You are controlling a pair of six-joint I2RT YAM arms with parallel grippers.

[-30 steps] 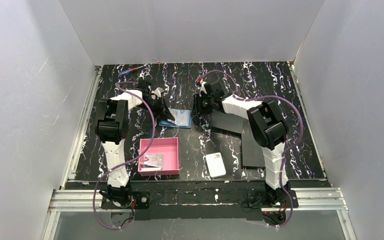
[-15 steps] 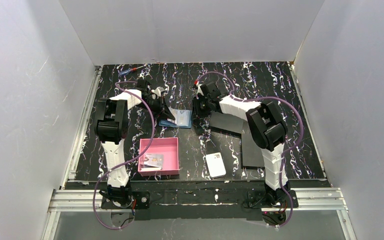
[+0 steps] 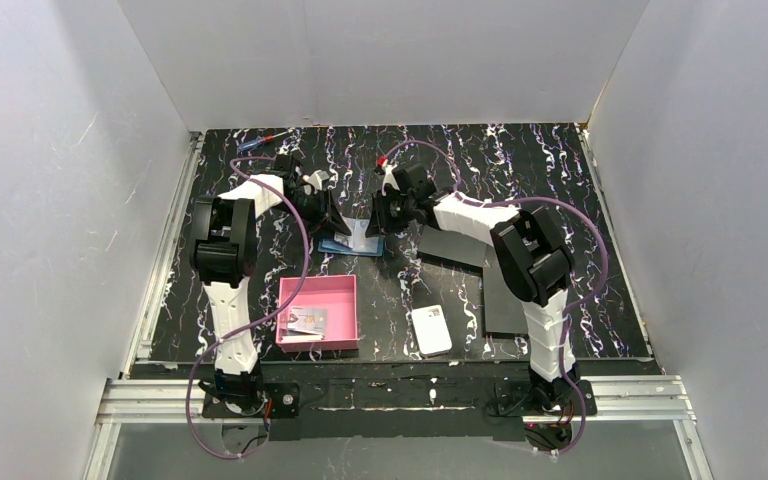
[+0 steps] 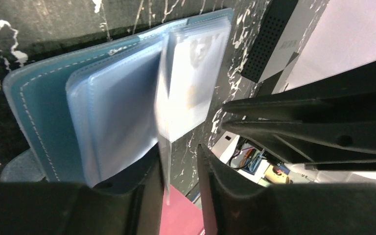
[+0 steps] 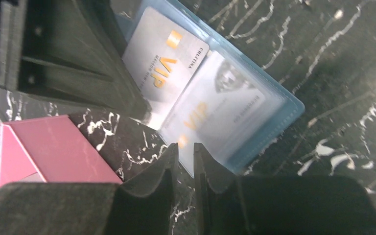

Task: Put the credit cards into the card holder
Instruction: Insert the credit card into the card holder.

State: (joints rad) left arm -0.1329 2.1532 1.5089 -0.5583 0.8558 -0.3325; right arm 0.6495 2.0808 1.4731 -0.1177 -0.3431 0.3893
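The card holder is judged light and floppy, best held at its cover edge. The left gripper and right gripper are found slightly parted, with nothing clamped.

The left gripper and the right gripper close in on the open card holder from either side, so only a narrow strip of it between them can be reached from above. Toward the bases, the pink tray lies near the holder, and a white block, a black sheet and a second black sheet take up the ground beside the right arm. The far strip of the table offers free passage.
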